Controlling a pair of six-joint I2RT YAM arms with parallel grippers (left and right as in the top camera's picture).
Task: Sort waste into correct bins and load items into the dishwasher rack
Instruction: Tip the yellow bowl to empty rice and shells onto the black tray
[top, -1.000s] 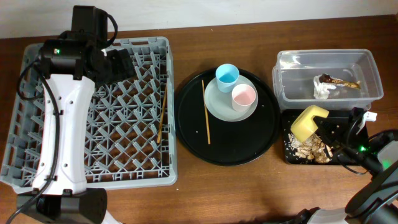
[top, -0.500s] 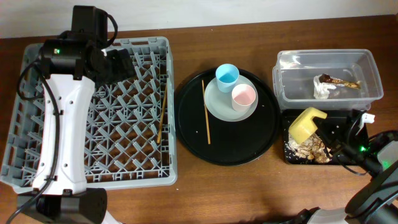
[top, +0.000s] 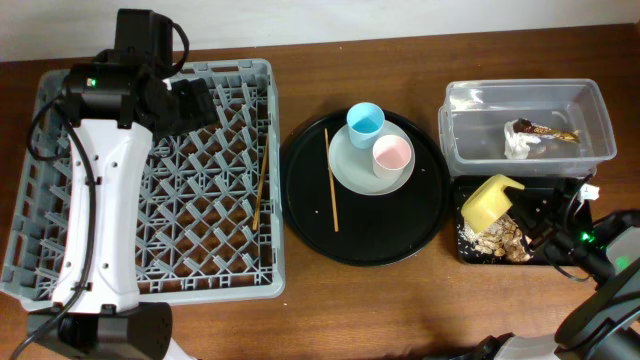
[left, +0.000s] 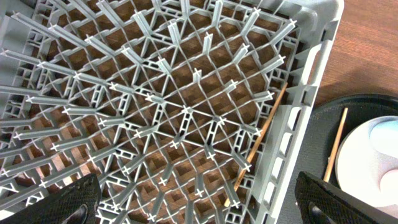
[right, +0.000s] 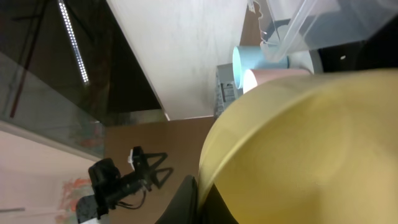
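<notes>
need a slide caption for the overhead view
Right end effector holds the yellow bowl tilted over the black tray of food scraps; left end effector hovers open above the dishwasher rack.

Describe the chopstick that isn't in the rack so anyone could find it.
Find the round black tray mid-table. On its left half, just left of the grey plate, lies a thin wooden chopstick. Its twin lies in the grey rack; this one rests on black.

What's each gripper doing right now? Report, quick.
Left gripper: open, empty, above the dishwasher rack.
Right gripper: shut on the yellow bowl, above the black tray.
</notes>
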